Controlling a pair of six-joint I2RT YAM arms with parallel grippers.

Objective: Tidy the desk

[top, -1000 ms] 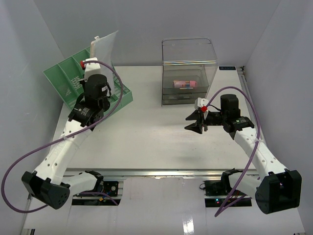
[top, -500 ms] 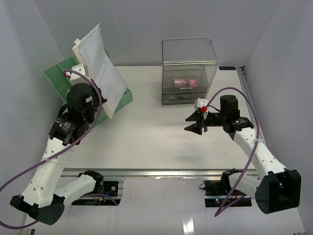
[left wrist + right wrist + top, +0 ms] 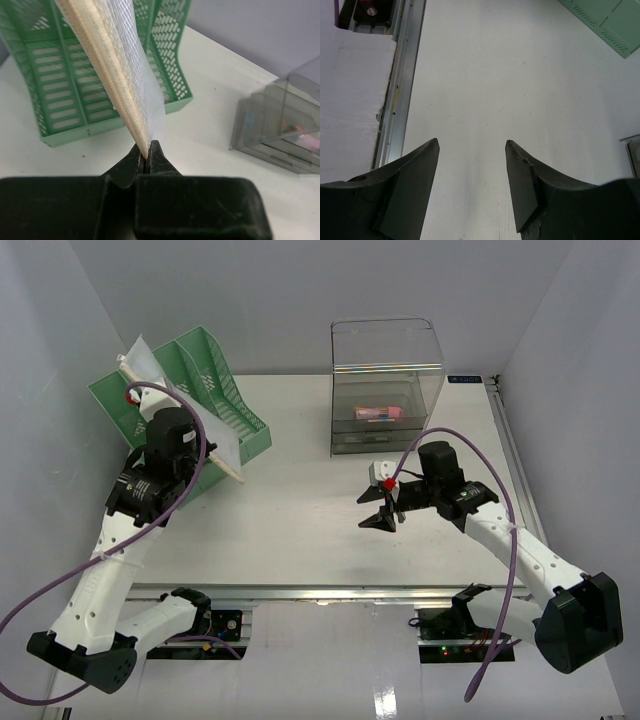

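Left gripper (image 3: 146,156) was found clamped on the lower edge of a white mesh pouch (image 3: 122,75). The pouch rose tilted directly ahead of the fingers, over the green slotted tray (image 3: 65,95) just beyond.

Judgement: to seat the pouch well, its far edge should be lined up with one compartment before lowering. Release should come only once the tray walls support it.

The desk (image 3: 300,540) lay beneath both grippers.

Right gripper (image 3: 471,146) hung above the desk with fingers spread, holding nothing. The clear box (image 3: 386,380) stood near it, apart. This arm is best left out of the pouch's path.
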